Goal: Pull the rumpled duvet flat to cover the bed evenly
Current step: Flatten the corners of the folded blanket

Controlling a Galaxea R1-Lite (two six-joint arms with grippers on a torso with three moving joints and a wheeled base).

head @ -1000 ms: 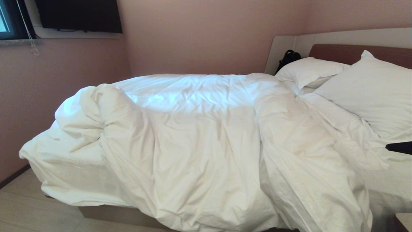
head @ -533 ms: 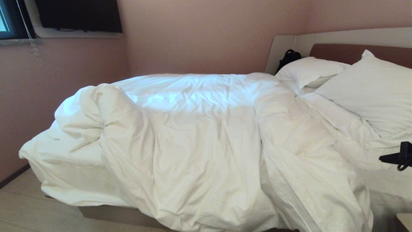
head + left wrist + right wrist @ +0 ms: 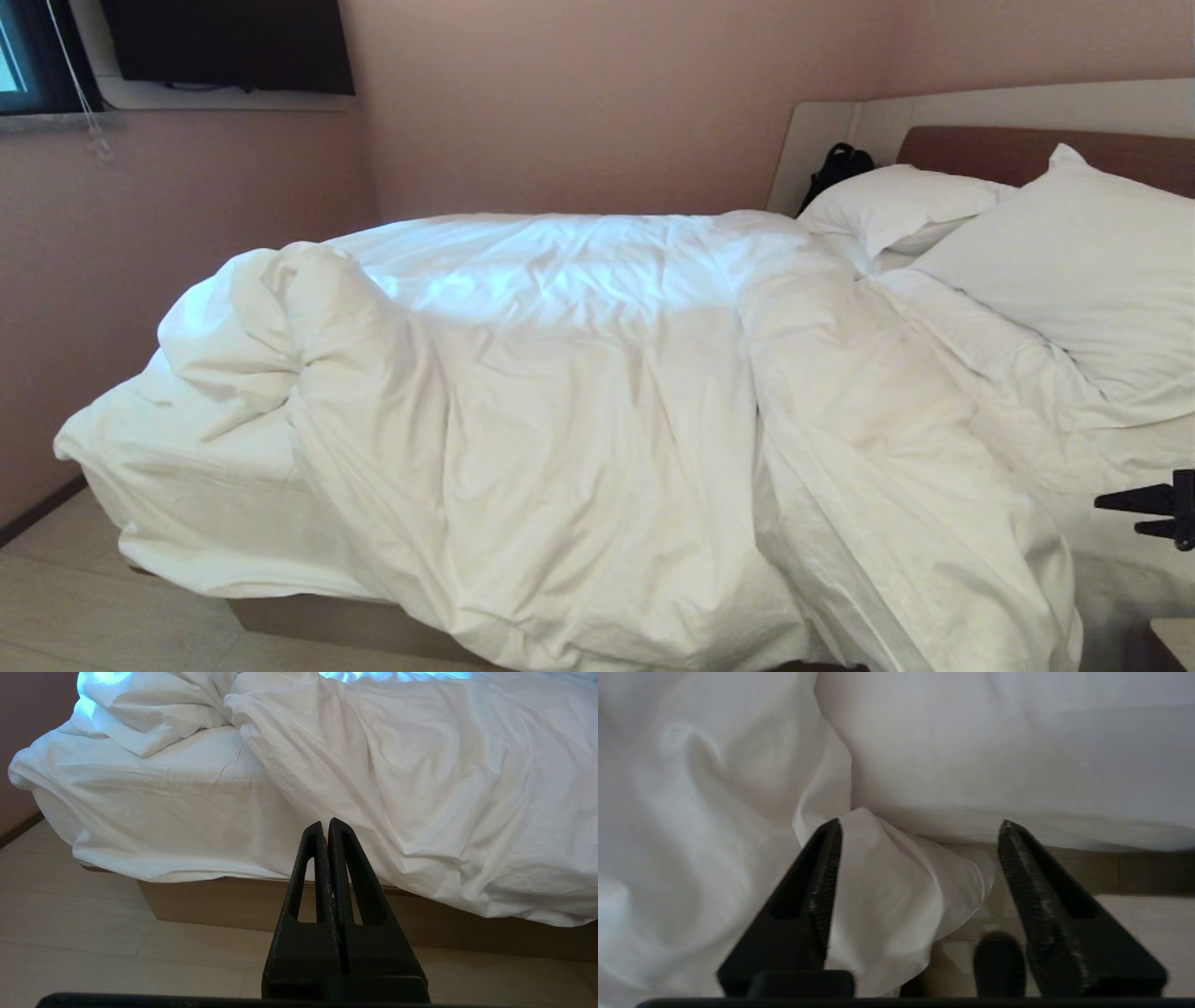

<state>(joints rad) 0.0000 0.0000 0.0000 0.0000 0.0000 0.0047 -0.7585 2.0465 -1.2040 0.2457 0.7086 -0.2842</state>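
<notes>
Floorboards (image 3: 70, 961) lie under the left gripper (image 3: 325, 826), which hangs low before the bed's near side with its jaws pressed together on nothing. Bunched at the foot-end corner, the duvet (image 3: 579, 420) leaves the mattress sheet (image 3: 187, 467) bare there, then spreads creased across the bed (image 3: 210, 900) and spills over the near edge. Two pillows (image 3: 1074, 271) rest against the headboard (image 3: 980, 149), with a dark bag (image 3: 836, 168) at the far corner. At the near edge below the pillows, the right gripper (image 3: 1134, 513) holds its jaws wide apart, a hanging fold of duvet between them, ungripped.
</notes>
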